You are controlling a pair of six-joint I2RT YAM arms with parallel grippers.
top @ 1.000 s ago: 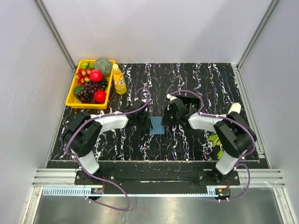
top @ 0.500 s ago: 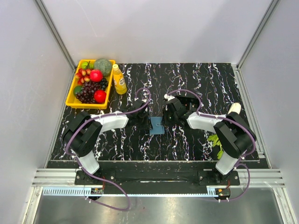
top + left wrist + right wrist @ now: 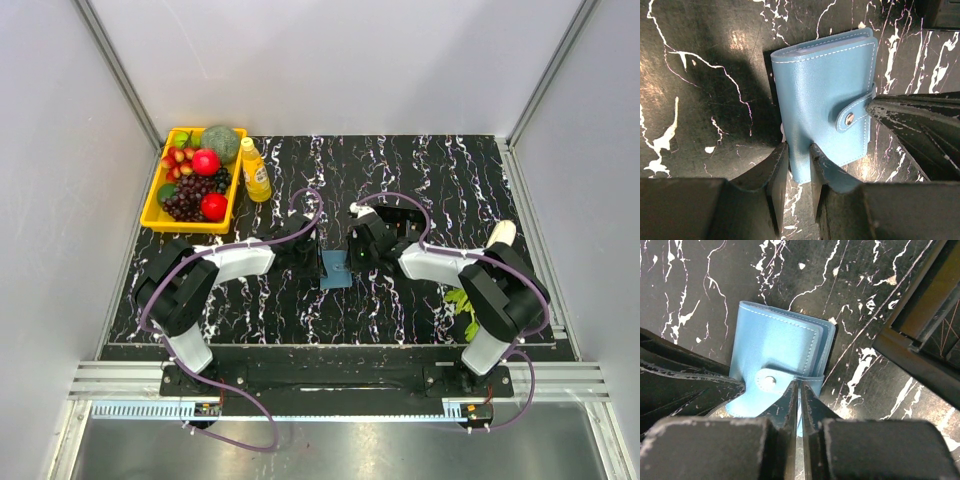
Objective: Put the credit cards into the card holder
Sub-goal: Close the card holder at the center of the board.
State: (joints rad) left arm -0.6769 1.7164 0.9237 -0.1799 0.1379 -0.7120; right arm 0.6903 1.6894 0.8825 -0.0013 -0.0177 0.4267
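Blue leather is what you see in the middle of the black, white-veined table (image 3: pixel 420 170): that is the card holder (image 3: pixel 820 85). It sits between your two claws, near the front half of the table. It is folded closed. A little strap (image 3: pixel 852 116) wraps over its open side, and the round snap on the strap is pressed down.

Your left claw (image 3: pixel 796 150) is clamped on the card holder. One finger (image 3: pixel 772 170) is on each side of a thin edge at its lower corner, and the blue leather is squeezed between them.

Your right claw (image 3: pixel 799 385) comes in from the other side. Its two fingers are almost together, with only a thin slit between them. The tips sit right at the strap end of the card holder, just beside the snap. A bit of blue shows in the slit, but you cannot tell if the fingers really pinch anything.

From above, both claws meet at the card holder, one on its left and one on its right.

A black box-like frame (image 3: pixel 920 340) lies on the table just behind your right claw. A yellow tray (image 3: pixel 152 205) full of fruit sits at the back left corner, well apart from the card holder. A yellow bottle (image 3: pixel 255 170) stands just beside the tray. Something green and leafy (image 3: pixel 462 300) lies next to your right arm.
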